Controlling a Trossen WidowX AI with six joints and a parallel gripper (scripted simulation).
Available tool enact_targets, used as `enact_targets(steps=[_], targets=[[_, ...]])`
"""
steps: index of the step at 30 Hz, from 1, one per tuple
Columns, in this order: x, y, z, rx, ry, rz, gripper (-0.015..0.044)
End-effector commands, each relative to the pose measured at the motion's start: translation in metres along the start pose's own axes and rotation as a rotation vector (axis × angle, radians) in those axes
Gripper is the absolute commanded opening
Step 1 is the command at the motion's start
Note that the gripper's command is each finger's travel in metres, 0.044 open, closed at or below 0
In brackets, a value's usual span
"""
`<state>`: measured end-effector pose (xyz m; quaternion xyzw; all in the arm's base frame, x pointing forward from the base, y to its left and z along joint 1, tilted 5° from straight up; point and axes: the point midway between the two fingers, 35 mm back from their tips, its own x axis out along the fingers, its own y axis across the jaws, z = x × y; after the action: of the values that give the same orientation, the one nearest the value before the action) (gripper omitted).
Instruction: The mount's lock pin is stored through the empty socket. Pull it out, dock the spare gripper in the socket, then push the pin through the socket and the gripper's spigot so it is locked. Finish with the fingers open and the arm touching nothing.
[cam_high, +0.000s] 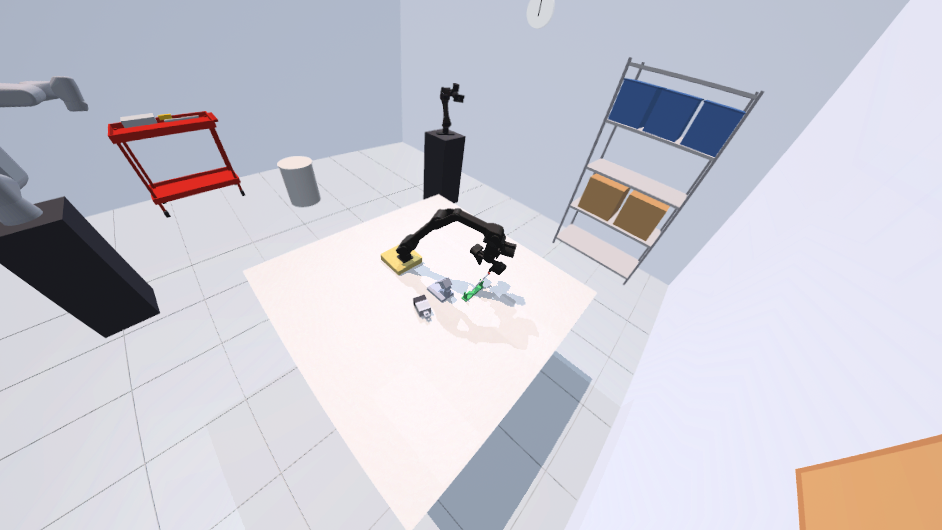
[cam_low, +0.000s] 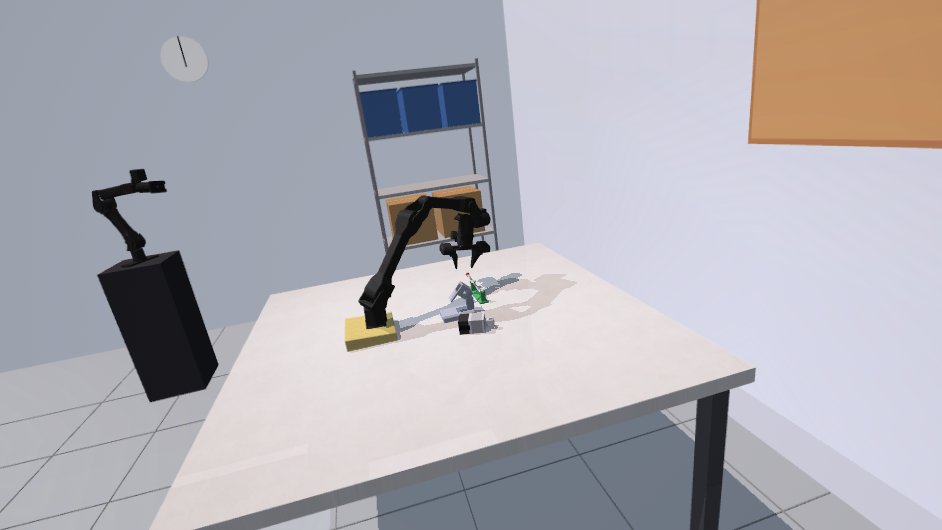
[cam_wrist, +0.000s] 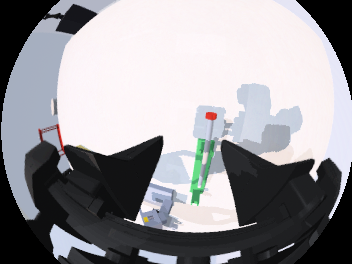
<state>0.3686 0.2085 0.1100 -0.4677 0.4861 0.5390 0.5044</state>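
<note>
From my console, working left to right across the table (cam_low: 592, 369), I saw the arm's yellow base block (cam_low: 370, 332), then the spare gripper (cam_low: 475, 323) lying on its side, apart from the grey mount (cam_low: 459, 297) just beyond it. The lock pin (cam_wrist: 211, 135), red-capped, stood tilted on a green strip (cam_wrist: 199, 172) beside the mount. Above it hung my gripper (cam_low: 465, 257), jaws spread and pinching nothing, its fingers flanking the pin in the wrist view without touching it.
</note>
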Motion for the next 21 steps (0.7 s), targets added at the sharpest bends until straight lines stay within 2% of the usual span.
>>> enact_targets(steps=[1,4,11,14,21], targets=[[-0.018,-0.003,-0.014,-0.008,-0.014,-0.037,0.0253],[-0.055,-0.006,-0.044,-0.026,-0.035,-0.118,0.0180],[-0.063,-0.006,-0.051,-0.030,-0.038,-0.137,0.0180],[-0.053,-0.009,-0.053,-0.030,-0.038,-0.137,0.0180],[0.003,-0.014,-0.062,-0.030,-0.038,-0.137,0.0180]])
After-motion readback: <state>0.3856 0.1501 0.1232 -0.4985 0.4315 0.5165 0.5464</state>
